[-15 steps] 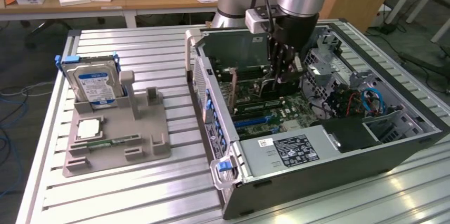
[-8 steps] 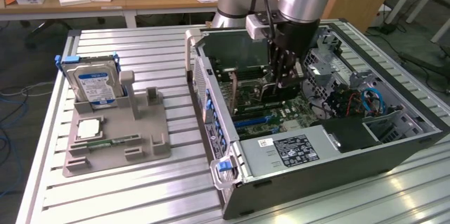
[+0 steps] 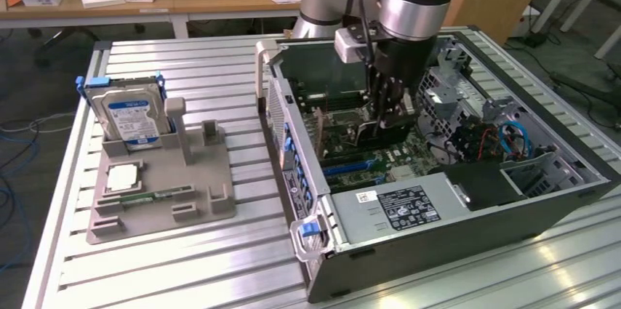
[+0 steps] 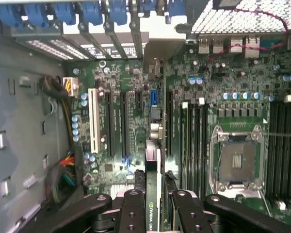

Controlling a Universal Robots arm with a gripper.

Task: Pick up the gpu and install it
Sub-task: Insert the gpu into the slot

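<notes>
**Gpu held low over the board, not yet put in**

Black fingers (image 4: 133, 208) of the gripper (image 4: 156, 204) are closed part way on the gpu (image 4: 152, 189), which is pinched on both flat sides. It is held low over the motherboard (image 4: 121, 87) inside the computer case (image 3: 291, 178). The putting-in step seems to be in hand. The card's edge must be lined up straight with a long black slot (image 4: 123, 121) before it is pushed in.

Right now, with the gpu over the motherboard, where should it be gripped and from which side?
By its upper long edge, pinched across the two flat faces, coming from above. The gpu stands on edge, thin, its lower edge facing the slots, which probably leaves the top edge as the best hold. The gripper holds it that way.
</notes>
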